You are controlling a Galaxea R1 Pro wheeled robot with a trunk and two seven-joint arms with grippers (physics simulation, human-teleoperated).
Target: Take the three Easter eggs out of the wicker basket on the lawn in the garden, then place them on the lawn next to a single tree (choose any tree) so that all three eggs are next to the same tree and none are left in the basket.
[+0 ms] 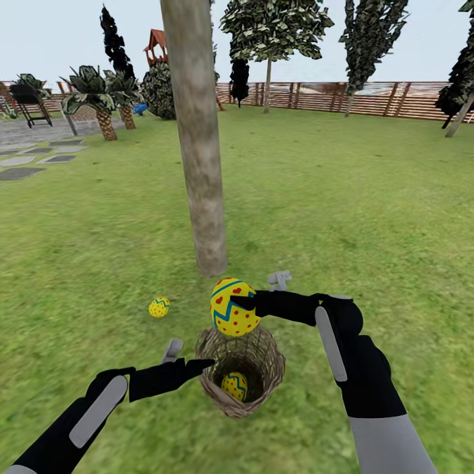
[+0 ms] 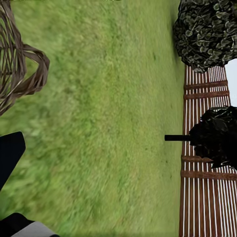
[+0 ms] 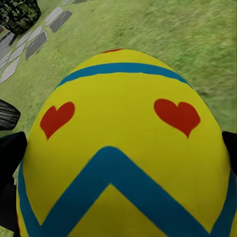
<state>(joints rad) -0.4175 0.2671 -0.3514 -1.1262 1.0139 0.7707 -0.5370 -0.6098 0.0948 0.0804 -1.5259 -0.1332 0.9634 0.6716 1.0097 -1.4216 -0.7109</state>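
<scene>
Held egg (image 1: 234,307): clamped between the right gripper's (image 1: 242,304) fingers, pointed end up, raised just above the wicker basket (image 1: 270,378) rim. Tree (image 1: 197,151) trunk stood straight beyond that gripper, near, open lawn (image 1: 368,217) between, nothing in the way. Placed egg (image 1: 158,307): on grass off to its left, near the trunk. Third egg (image 1: 234,386): below it, inside the basket. Left gripper (image 1: 187,359): open, empty, at the basket's rim.
</scene>
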